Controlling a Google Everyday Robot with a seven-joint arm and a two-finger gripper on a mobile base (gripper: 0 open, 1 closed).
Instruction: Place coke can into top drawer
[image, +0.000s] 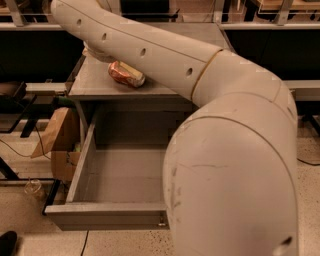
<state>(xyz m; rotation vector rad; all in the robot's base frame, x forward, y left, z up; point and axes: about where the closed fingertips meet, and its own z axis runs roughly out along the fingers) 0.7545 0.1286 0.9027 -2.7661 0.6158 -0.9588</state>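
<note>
Counted: one coke can (127, 74), one top drawer (107, 216), one grey table (89, 84), one arm (165, 57). The can is laid on its side on the table top, roughly mid-depth and apart from the front edge. It is a red, dented cylinder with a pale end.

The drawer is seen open below the table's front edge. Its left half is bare and unobstructed from above; the right half is covered by the arm's bulky, smooth cream shell. The drawer walls are flat grey metal with straight edges, and a small knob (161, 224) is seen on the front panel.

The gripper (98, 53) is mostly hidden under the arm's far end, just left of the can, over the table's back-left. Whether it is spread or closed cannot be told.

One open cardboard box (63, 164) is seen just beside the drawer's left wall.
</note>
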